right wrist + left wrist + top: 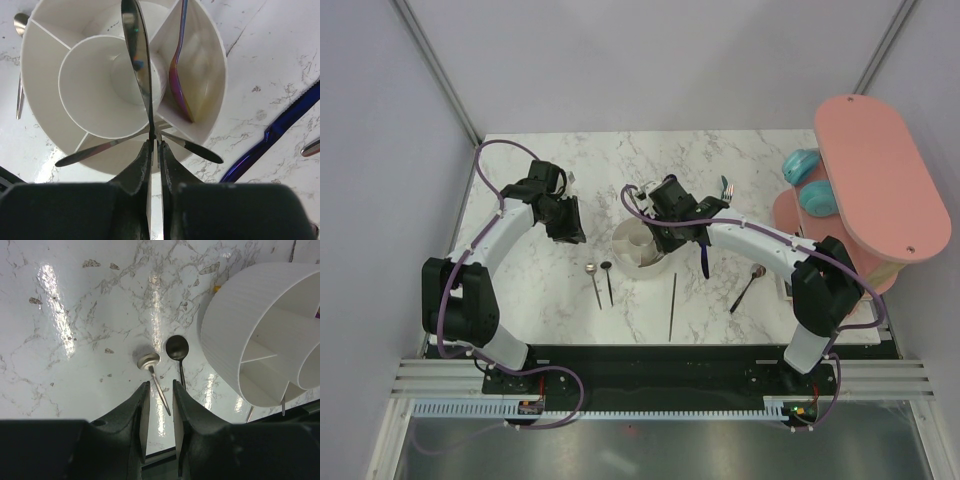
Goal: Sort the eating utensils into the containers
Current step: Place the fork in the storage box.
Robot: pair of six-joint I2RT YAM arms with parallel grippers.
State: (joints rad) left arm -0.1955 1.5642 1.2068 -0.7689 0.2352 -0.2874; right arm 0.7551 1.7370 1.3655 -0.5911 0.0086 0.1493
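My right gripper (155, 145) is shut on a slim silver utensil (139, 65), which stands edge-on over the central cup of the white round holder (45, 75). A purple spoon (180, 80) leans in one ring section. Two more handles, one silver (95, 151) and one black-tipped (202, 150), jut over the near rim. My left gripper (160, 390) hangs open above the table, over the handle of a silver spoon (149, 361) that lies beside a black spoon (177, 346). The holder (225, 335) is to its right.
On the marble lie a black stick (673, 305), a gold-bowled spoon (748, 288), a blue knife (270, 137) and a fork (725, 187). A pink oval board (880, 180) with teal objects (807, 180) stands at the right edge.
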